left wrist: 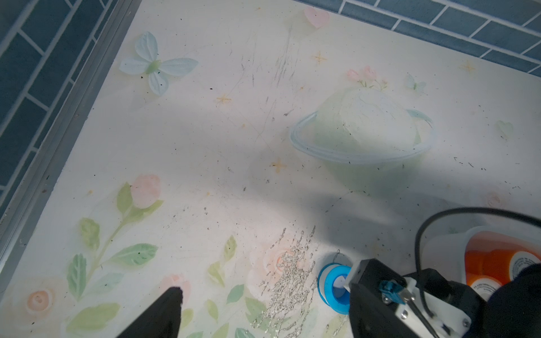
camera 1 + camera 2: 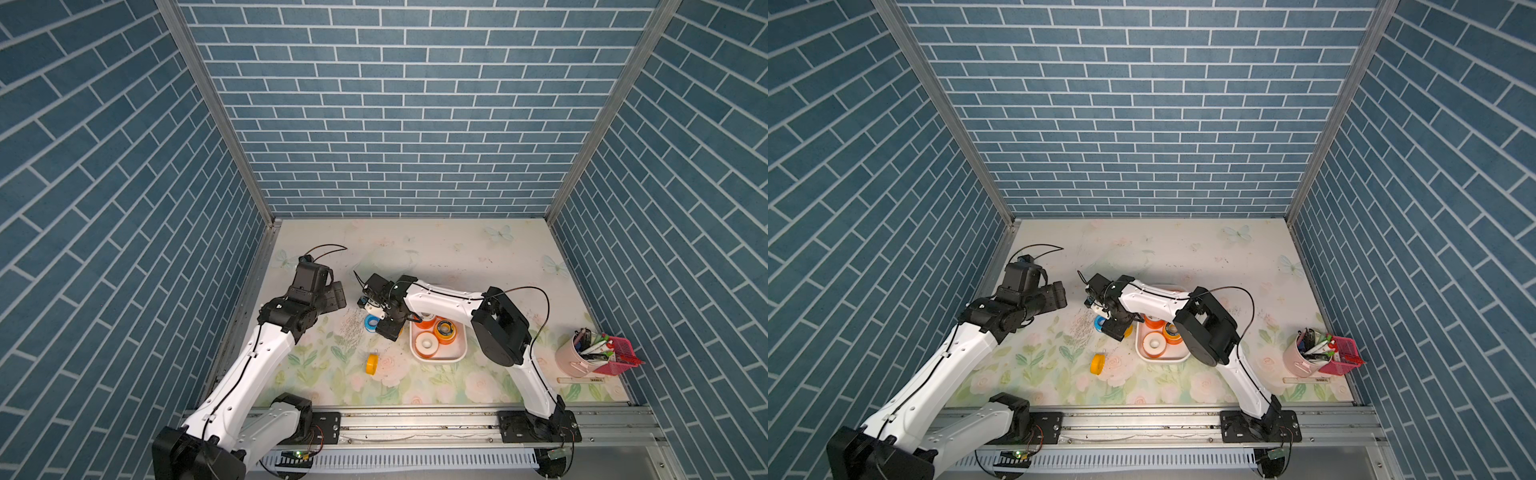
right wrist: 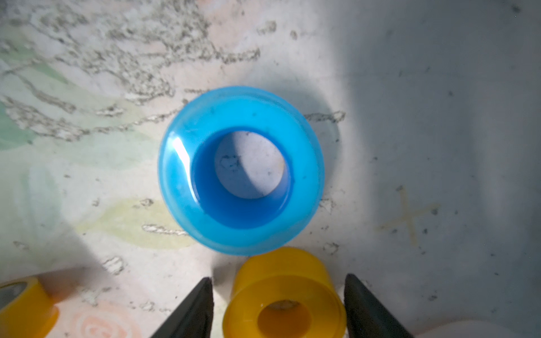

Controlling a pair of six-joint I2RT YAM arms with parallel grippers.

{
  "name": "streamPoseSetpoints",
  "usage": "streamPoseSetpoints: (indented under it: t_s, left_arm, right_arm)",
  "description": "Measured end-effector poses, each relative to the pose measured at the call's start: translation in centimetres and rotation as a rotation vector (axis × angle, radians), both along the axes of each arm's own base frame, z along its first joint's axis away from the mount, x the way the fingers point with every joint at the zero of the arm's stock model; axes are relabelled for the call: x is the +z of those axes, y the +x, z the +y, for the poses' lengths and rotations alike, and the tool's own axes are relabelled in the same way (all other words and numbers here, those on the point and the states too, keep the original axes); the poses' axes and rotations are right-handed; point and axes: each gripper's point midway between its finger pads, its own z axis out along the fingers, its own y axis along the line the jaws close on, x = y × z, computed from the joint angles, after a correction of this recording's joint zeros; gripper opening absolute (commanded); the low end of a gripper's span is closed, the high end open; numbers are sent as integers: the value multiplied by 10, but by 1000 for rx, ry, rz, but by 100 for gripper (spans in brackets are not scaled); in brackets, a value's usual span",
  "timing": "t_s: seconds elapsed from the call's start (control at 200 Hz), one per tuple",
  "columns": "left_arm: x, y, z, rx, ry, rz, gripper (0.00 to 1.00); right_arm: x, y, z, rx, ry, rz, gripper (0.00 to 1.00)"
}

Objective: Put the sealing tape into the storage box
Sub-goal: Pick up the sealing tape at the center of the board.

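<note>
The yellow spool [image 3: 281, 269] sits flat on the surface [image 3: 439, 146], hole up and axis vertical, just at 9 o'clock of the storage box [image 2: 438, 359] in a top view. The right gripper [image 3: 278, 278] straddles it from above, half-wide, with a gap either side and no grip yet. The blue spool [image 3: 181, 175] lies flat just beside it. The left gripper [image 2: 337, 296], wide and empty, hangs farther off at 10 o'clock.

A robot lab's staged test cell: the three walls [image 2: 407, 124] are flat panels printed with blue brick, joined by bare aluminium posts [image 2: 218, 112]. The counter [image 2: 436, 257] wears a scuffed floral print. Along its near edge an aluminium rail [image 2: 415, 424] carries the bolted bases of the left arm [image 2: 249, 357] and right arm [image 2: 536, 382], with a slotted cable duct [image 2: 415, 461] and an exposed circuit board [image 2: 297, 454] below. A pink pen cup [image 2: 571, 357] and mesh basket [image 2: 619, 353] add office-style clutter
</note>
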Motion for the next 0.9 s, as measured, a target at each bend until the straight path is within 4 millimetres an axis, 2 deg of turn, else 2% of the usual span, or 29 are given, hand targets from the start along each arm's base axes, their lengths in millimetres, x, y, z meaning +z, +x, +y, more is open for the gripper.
streamPoseSetpoints:
  t_s: [0.23, 0.54, 0.685, 0.895]
  left_arm:
    - [0, 0, 0, 0, 0, 0, 92]
    - [0, 0, 0, 0, 1, 1, 92]
    - [0, 0, 0, 0, 0, 1, 92]
    - [0, 0, 0, 0, 0, 1, 92]
  right_arm:
    - [-2, 0, -1, 1, -15, -7, 55]
    - [4, 0, 0, -1, 0, -9, 50]
    - [30, 0, 5, 0, 66, -33, 49]
    - [90, -5, 4, -21, 214, -80, 47]
